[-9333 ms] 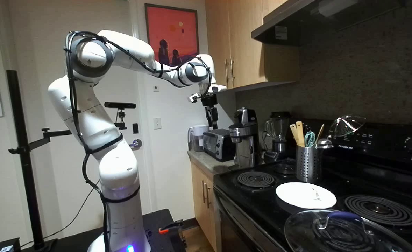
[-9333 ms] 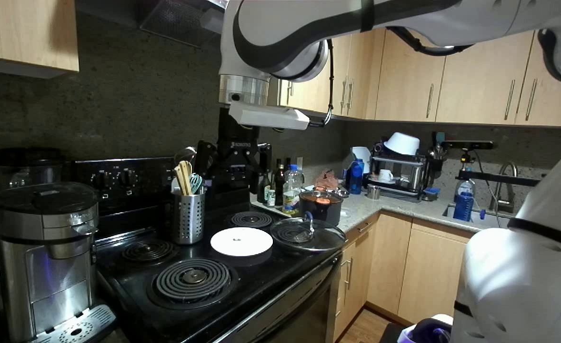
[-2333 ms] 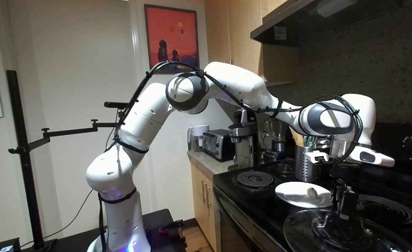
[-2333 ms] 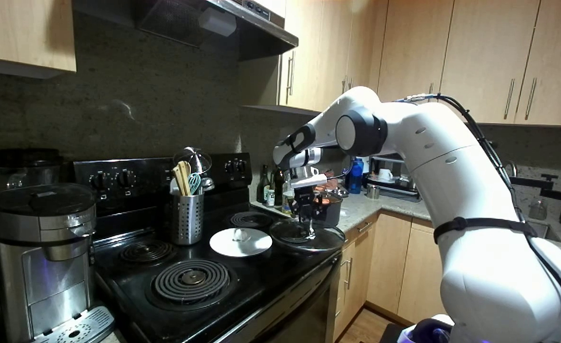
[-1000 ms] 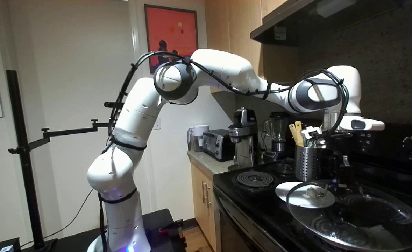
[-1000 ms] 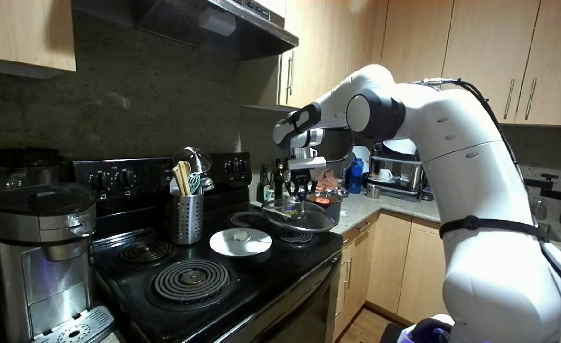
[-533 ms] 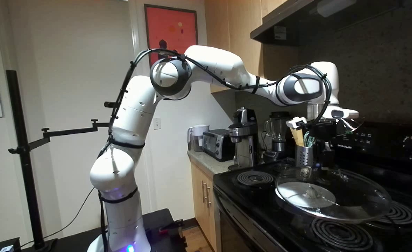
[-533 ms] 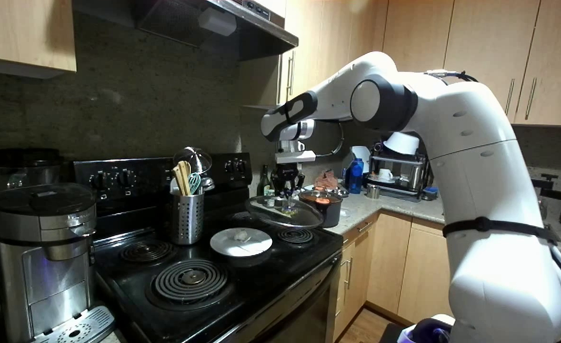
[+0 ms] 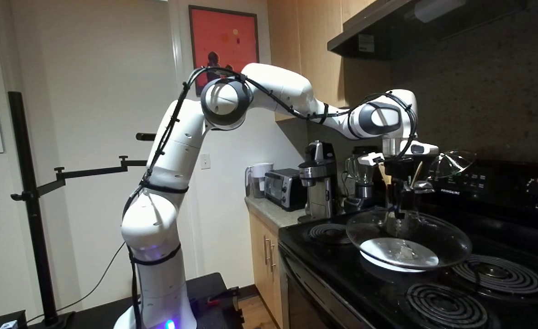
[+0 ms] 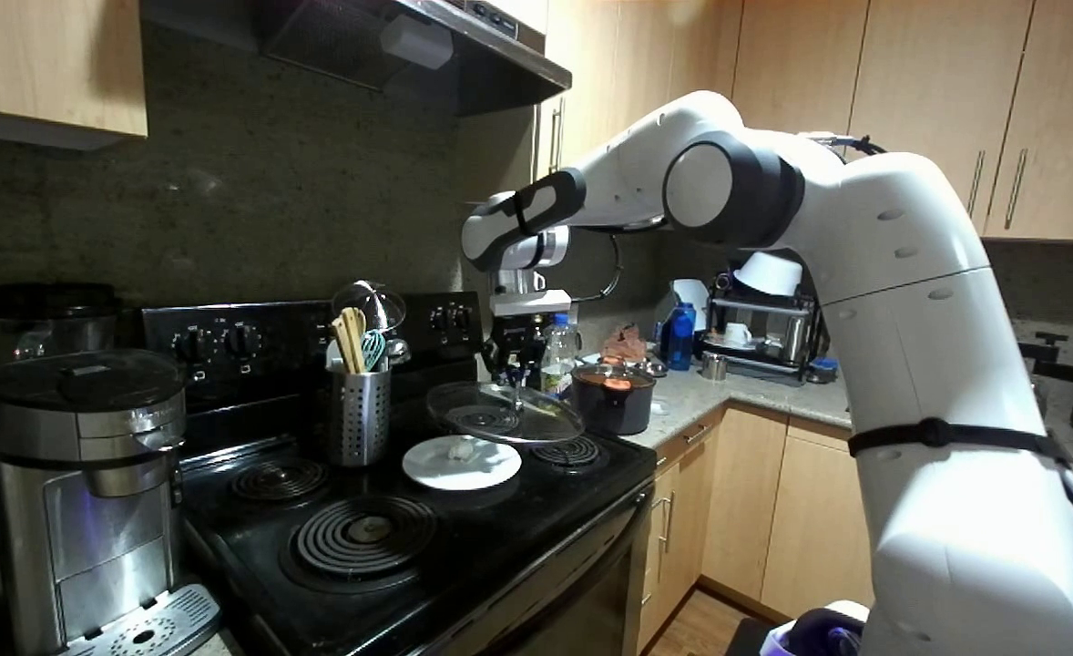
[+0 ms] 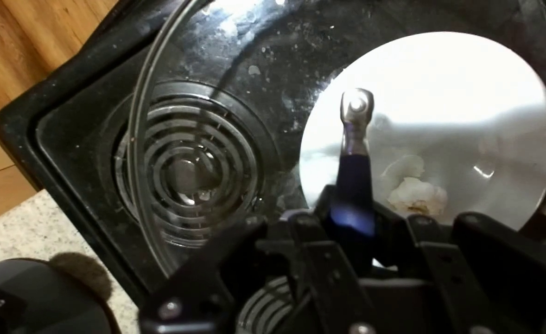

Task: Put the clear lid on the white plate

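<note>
The clear lid (image 9: 449,235) hangs in the air above the stove, close to level, in both exterior views. My gripper (image 11: 354,215) is shut on its dark blue handle (image 11: 355,181). Below it lies the white plate (image 10: 429,466) on the stovetop, with a small whitish lump (image 11: 416,197) on it. In an exterior view the lid (image 10: 550,426) sits up and to the right of the plate, overlapping only its upper edge, with a gap between. Through the glass, the wrist view shows much of the plate (image 11: 440,69); the lid's rim is only partly visible there.
A metal utensil holder (image 10: 361,421) stands behind the plate, near the lid's path. A dark pot (image 10: 617,401) and bottles stand on the counter beside the stove. Coiled burners (image 9: 446,305) lie around the plate. The range hood (image 10: 500,68) juts out above.
The lid, earlier resting on a burner, has been gripped by its handle, lifted and carried across toward the plate. That burner is now uncovered. The plate has stayed put.
</note>
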